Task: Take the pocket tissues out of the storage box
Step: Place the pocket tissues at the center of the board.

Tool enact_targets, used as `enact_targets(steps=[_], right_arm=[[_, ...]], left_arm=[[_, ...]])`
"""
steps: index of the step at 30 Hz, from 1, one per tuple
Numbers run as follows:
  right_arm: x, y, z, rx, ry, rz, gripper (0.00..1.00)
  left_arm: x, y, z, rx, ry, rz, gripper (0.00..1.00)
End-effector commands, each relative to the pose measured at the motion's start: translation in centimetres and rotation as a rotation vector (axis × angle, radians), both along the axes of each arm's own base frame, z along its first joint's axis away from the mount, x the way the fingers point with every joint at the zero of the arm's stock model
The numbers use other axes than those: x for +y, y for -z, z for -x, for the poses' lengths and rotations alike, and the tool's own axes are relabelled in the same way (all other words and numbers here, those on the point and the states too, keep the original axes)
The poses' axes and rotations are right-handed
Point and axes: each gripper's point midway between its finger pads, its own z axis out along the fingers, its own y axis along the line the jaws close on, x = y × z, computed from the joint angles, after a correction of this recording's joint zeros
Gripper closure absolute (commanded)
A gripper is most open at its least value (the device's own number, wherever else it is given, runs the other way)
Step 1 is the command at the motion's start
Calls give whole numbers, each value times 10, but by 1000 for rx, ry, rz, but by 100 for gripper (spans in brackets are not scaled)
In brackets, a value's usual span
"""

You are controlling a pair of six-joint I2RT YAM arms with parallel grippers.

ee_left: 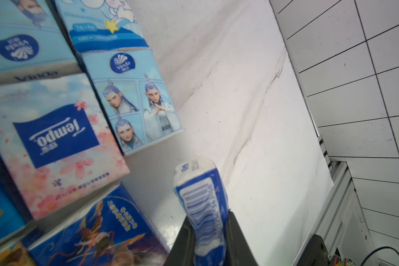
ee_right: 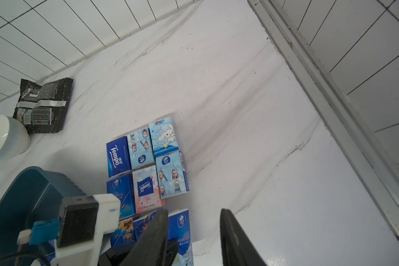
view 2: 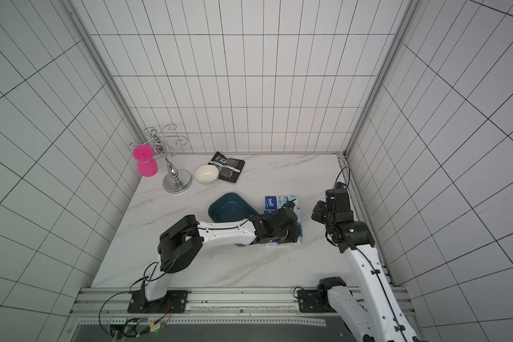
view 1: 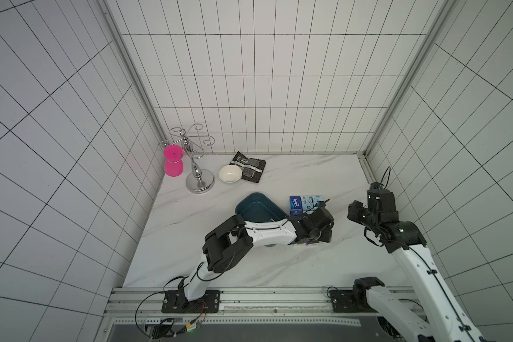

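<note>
Packets of pocket tissues point(ee_right: 145, 170) are laid flat in a close grid on the tabletop point(ee_right: 251, 142) just beside the storage box point(ee_right: 62, 184), and blue-and-white packets are partly seen in the part of the box that shows. One blue-and-white packet point(ee_left: 200, 202) is clamped by its end in the left hand point(ee_left: 209, 232), at the side of the grid away from the storage box. The right hand point(ee_right: 194, 214) is held with its fingers apart, and nothing is gripped. Each packet is judged light, soft and film-slick. A gentle pinch across the narrow sides is advised, since the wrapper is easily crushed.
</note>
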Motion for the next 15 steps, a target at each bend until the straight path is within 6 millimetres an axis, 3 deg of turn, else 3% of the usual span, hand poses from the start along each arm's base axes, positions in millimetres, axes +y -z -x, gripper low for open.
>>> enact_targets(steps=[1,9,15], right_arm=[[-7,-14,2,-23,11,15,59],[-2,-5,2,13,-22,-9,58],[1,-4,4,23,-36,-17,57]], left_arm=[[-15,-7,-5,33,-10,81,81],[-16,17,-11,88,-34,85,76],[-14,18,-10,99,-24,67,65]])
